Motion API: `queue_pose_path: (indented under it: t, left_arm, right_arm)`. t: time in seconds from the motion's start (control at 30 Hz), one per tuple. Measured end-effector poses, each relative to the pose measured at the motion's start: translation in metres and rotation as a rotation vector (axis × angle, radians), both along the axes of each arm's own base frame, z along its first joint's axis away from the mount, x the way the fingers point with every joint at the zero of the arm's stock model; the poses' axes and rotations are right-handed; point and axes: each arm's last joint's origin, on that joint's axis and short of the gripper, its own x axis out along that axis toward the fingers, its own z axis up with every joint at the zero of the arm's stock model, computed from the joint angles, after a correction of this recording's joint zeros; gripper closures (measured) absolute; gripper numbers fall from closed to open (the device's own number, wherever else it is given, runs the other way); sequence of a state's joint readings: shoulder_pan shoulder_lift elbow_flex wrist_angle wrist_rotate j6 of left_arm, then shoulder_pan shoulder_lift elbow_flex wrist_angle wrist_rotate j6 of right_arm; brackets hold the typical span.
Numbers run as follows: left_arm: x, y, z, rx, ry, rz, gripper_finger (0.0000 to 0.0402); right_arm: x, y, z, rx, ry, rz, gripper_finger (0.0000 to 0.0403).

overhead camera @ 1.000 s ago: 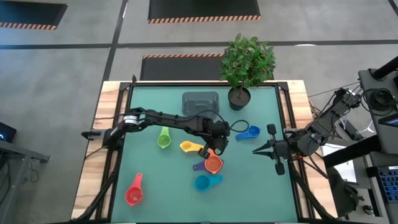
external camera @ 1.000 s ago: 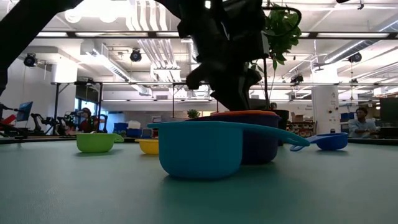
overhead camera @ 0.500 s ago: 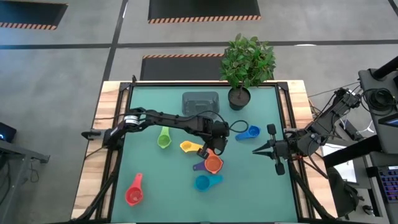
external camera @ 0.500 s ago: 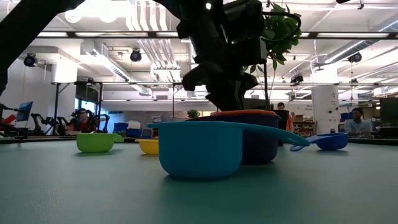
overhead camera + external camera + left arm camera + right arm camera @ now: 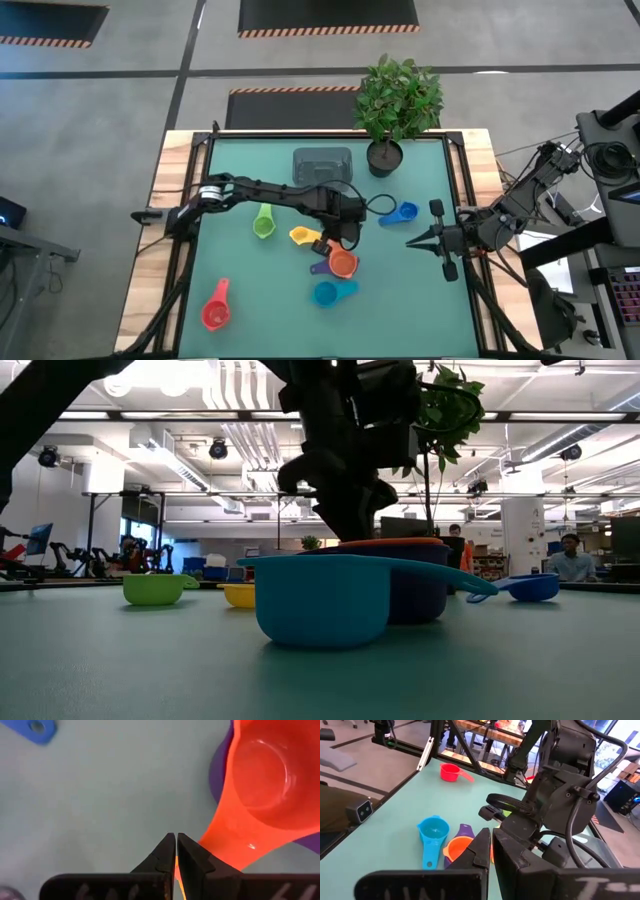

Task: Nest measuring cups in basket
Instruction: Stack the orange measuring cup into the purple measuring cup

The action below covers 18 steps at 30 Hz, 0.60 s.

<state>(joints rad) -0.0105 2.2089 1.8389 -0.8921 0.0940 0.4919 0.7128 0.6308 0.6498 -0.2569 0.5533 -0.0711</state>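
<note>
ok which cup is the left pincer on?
The orange cup, nested in the purple one. The left pincer is shut on its handle; all other cups lie untouched.

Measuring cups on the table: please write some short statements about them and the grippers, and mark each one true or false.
1. The orange cup sits nested in the purple cup. True.
2. The basket already holds the red cup. False: the red cup lies on the mat near the front left corner, far from the basket.
3. The left gripper is shut. True.
4. The right gripper holds a blue cup. False: it is shut on nothing, at the table's right side.
5. The green cup lies beside the plant pot. False: it lies left of the yellow cup.
</note>
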Motion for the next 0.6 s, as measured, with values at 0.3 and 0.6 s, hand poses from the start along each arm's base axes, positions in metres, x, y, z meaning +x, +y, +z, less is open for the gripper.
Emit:
queue_pose_path:
  t: [0.3, 0.6]
  left_arm:
    - [-0.006, -0.009, 0.005, -0.008, 0.055, 0.011, 0.0401]
    - [-0.014, -0.017, 0.007, -0.024, 0.131, 0.070, 0.0401]
  right_arm:
    - [0.000, 0.000, 0.000, 0.000, 0.000, 0.000, 0.0394]
    - [0.000, 0.000, 0.000, 0.000, 0.000, 0.000, 0.0394]
